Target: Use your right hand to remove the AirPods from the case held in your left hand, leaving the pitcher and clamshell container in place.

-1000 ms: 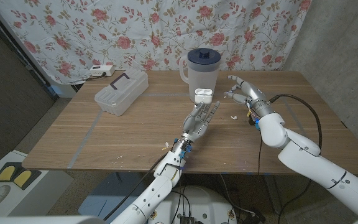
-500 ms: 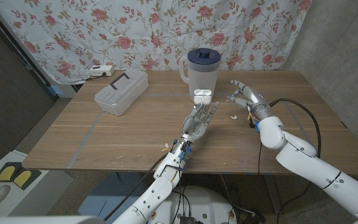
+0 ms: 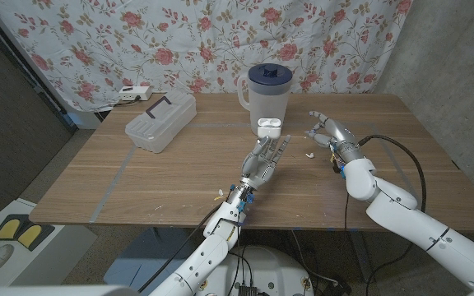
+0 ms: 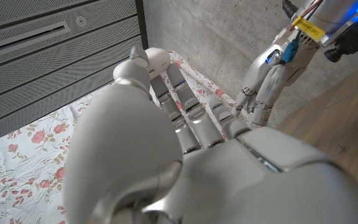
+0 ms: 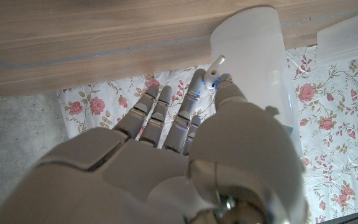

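The AirPods case [image 3: 269, 126] stands open and white at the fingertips of the left hand [image 3: 264, 160], which is raised above the middle of the table with its fingers pointing toward the far edge; the case is held there, just in front of the pitcher. In the left wrist view the left hand [image 4: 166, 130] shows its palm side, fingers close together, and the case itself is partly hidden behind the thumb. One white earbud [image 5: 216, 63] is pinched between thumb and a fingertip of the right hand [image 5: 185, 137], its stem projecting past the fingertips with the pitcher's translucent wall behind. In the head view the right hand [image 3: 329, 130] is held above the table, right of the case and well apart from it, its other fingers loosely spread; the earbud is too small to make out there. A second small white piece [image 3: 309, 153] lies on the table near that hand; whether it is the other earbud cannot be told. The pitcher [image 3: 267, 94], translucent with a dark blue lid, stands upright just behind the case. The clamshell container [image 3: 161, 122], clear with a dark handle mark on its lid, sits closed on the far left of the wooden table [image 3: 138, 189], well apart from both hands.
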Available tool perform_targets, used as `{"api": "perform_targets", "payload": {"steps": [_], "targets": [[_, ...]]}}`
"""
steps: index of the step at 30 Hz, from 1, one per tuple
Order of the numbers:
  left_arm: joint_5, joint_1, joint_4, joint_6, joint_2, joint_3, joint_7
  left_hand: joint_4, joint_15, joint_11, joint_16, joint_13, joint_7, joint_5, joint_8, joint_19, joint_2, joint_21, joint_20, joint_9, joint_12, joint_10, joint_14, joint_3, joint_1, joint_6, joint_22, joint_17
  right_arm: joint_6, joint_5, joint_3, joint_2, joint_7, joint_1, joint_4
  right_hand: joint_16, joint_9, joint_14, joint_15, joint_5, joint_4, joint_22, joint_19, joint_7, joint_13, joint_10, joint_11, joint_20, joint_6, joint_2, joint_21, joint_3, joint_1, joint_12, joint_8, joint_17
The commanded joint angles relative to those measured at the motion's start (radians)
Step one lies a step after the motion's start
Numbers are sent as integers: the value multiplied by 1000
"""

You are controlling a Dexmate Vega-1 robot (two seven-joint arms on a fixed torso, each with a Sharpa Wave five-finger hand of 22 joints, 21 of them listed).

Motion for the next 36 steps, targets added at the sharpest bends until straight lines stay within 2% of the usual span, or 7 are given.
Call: {"api": "perform_targets", "payload": {"steps": [1,20,31,36], "targets": [[3,12,-16,-9,4,3,8,9,-4,-2,9,342,26,4,6,-1,34,1,-2,7,8,9,6,15,-7,37,5,5,17,-18,-13,-2,-7,2,49,-6,4,-2,-178,2,-1,1,-2,-5,2,23,-33,5,10,1,-1,-5,13,5,-3,2],[-1,14,-26,-5,17,2,10,11,-2,-1,6,341,28,4,6,0,36,2,-1,8,6,8,4,16,-10,35,5,3,-6,-40,-35,15,-6,6,78,-8,4,-5,-178,2,0,1,-6,-4,2,21,-33,9,12,2,-2,-8,14,11,-5,5],[-13,18,-34,1,28,-5,1,10,-3,-1,6,344,32,4,6,-1,35,1,0,8,8,8,4,16,-9,36,5,3,-14,-94,-72,6,0,23,89,-10,4,-6,-178,2,0,1,-8,-5,-1,18,-33,7,8,3,-2,-10,15,11,-7,6],[-17,20,-38,3,34,-10,2,10,-3,-1,7,342,27,4,7,-1,34,1,0,10,7,9,4,15,-10,34,5,3,-26,-109,-86,20,1,34,102,-12,4,-9,-179,2,0,1,-10,-6,-1,17,-33,7,7,3,-3,-11,16,13,-8,6]]}}
